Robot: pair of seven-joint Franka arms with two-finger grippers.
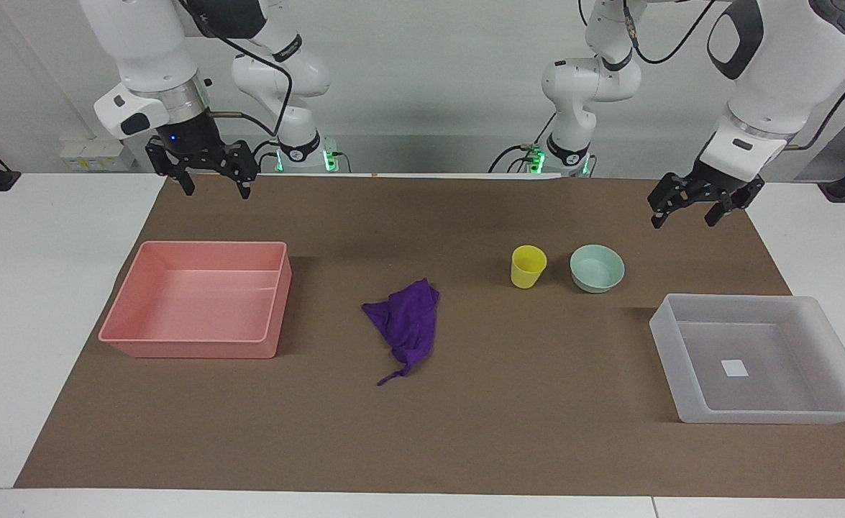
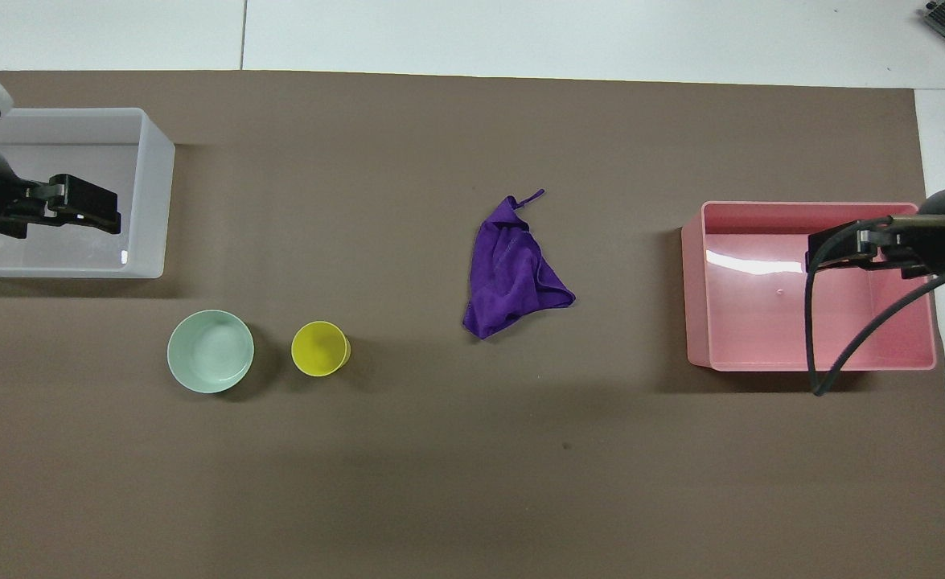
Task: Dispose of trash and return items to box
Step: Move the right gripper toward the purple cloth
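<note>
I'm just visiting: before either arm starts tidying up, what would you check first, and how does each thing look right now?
1. Left gripper open and holding nothing: ok; it hangs raised at its own end of the table.
2. Right gripper open and holding nothing: ok; raised at its own end.
3. Purple rag free to pick up: ok; it lies alone mid-table.
4. Yellow cup upright: ok; beside the green bowl, not touching it.
5. Clear tub ready for items: ok; only a white sticker inside.
6. Pink tub ready: ok; nothing in it.
</note>
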